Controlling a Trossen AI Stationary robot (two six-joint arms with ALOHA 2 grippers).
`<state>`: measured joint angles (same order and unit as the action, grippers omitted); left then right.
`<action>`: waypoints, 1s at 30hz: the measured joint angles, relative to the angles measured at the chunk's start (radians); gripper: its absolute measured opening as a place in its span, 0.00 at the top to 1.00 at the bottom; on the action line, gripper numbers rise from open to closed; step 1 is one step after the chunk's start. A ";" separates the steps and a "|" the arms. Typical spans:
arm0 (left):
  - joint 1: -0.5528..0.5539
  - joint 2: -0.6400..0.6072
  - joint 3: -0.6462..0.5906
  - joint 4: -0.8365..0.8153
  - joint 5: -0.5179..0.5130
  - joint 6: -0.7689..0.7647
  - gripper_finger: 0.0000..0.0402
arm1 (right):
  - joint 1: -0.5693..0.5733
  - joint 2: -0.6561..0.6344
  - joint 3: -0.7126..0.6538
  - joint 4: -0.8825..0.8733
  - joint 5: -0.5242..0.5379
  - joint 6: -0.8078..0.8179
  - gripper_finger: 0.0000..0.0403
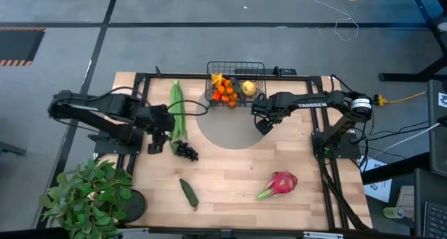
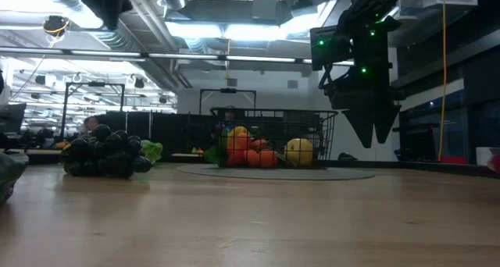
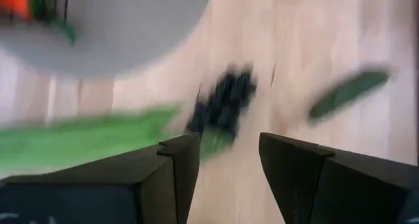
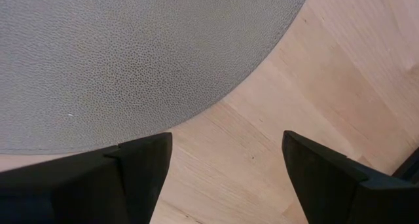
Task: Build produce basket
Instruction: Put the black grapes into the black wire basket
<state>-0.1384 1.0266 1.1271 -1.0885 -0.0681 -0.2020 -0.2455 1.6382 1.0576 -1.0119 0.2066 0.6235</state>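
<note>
The black wire basket [image 1: 236,84] stands at the table's far middle on the far part of a grey round mat [image 1: 227,131] and holds small oranges [image 1: 225,93], a yellow fruit [image 1: 248,88] and a starfruit [image 1: 217,79]. The long green corn [image 1: 177,111] lies left of the mat, dark grapes [image 1: 186,151] at its near end. A cucumber [image 1: 189,193] and a pink dragon fruit [image 1: 281,184] lie nearer the front. My left gripper [image 1: 158,144] is open and empty, left of the grapes [image 3: 222,103]. My right gripper [image 1: 263,124] is open and empty above the mat's right edge [image 4: 216,103].
A leafy green potted plant [image 1: 87,195] stands at the table's near left corner. Bare wood lies in the middle between the cucumber and the dragon fruit. Black frame rails run along the table's far and right edges.
</note>
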 joint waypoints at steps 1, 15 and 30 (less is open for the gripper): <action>-0.001 -0.029 -0.042 0.060 0.000 0.000 0.63 | 0.000 0.000 0.000 0.000 0.000 0.000 0.31; -0.009 -0.042 -0.482 0.488 -0.096 0.078 0.63 | 0.000 0.000 0.000 0.010 0.000 0.000 0.31; -0.014 0.022 -0.505 0.729 -0.106 -0.008 0.57 | 0.002 0.000 0.000 0.034 -0.018 0.000 0.31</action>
<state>-0.1520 1.0490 0.6216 -0.3592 -0.1741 -0.2096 -0.2440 1.6382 1.0576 -0.9779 0.1884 0.6232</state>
